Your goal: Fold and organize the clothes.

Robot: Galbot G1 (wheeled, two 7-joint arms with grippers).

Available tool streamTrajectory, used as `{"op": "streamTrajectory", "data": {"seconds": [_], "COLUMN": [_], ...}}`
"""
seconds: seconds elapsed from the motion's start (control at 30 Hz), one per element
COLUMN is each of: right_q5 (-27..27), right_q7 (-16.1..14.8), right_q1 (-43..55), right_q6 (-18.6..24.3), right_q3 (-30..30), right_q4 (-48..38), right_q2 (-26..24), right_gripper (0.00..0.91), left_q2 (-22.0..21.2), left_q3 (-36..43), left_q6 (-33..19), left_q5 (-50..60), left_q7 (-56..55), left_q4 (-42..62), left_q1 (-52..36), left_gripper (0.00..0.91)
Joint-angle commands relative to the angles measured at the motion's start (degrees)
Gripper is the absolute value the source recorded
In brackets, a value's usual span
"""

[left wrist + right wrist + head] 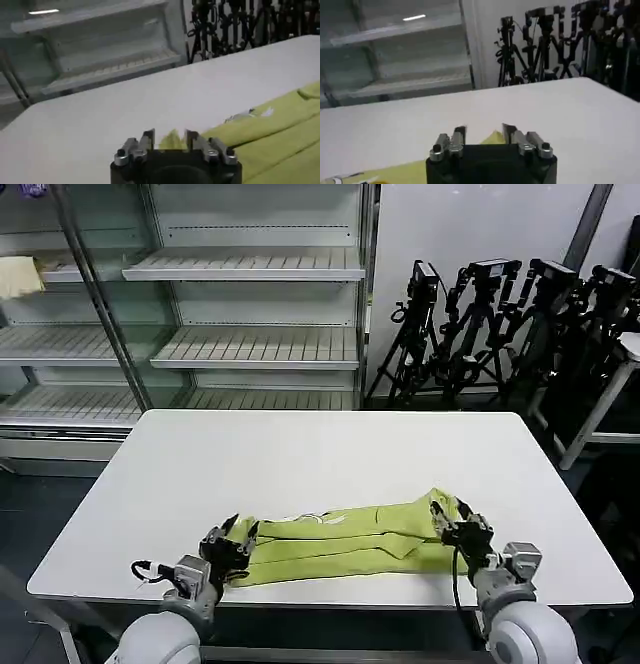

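The lime T-shirt [340, 549] lies folded into a long strip across the white table [300, 454], close to its front edge. Part of its printed design shows at its back edge. My left gripper [232, 536] is at the strip's left end and my right gripper [450, 519] at its right end. In the left wrist view the fingers [149, 136] of the left gripper [169, 137] stand apart with the end of the T-shirt [270, 130] beyond them, on the table below. The right gripper [484, 131] looks the same, open above the T-shirt [492, 138].
Behind the table stands a display fridge with slatted shelves [250, 344], with a pale cream cloth [20, 276] on its upper left shelf. Several black tripods [500, 324] lean at the back right. A white stand [625, 354] is at the far right.
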Motion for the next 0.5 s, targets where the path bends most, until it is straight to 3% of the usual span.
{"op": "streamTrajectory", "data": {"seconds": [0.03,0.27,0.5], "right_q5": [-2.0,-3.3,-4.0], "right_q7": [-0.4,-0.4,-0.4], "right_q1": [-9.2,-9.4,-9.8], "right_q6": [0.5,1.0,1.2], "right_q3": [4.6,4.0,3.6], "right_q4": [8.5,7.6,7.7], "right_q2": [1.5,2.3,3.1], "right_gripper": [0.907,0.907,0.907], "left_q2": [-4.4,-9.2,-10.5], "left_q3": [-4.3,-1.6,-0.8], "left_q6": [0.1,0.1,0.1], "left_q5": [-11.2,-15.0,-14.7], "left_q7": [-5.1,-8.2,-9.9], "left_q4": [-3.7,2.2,5.4], "left_q1": [5.5,3.0,1.3], "left_gripper": [0.907,0.907,0.907]}}
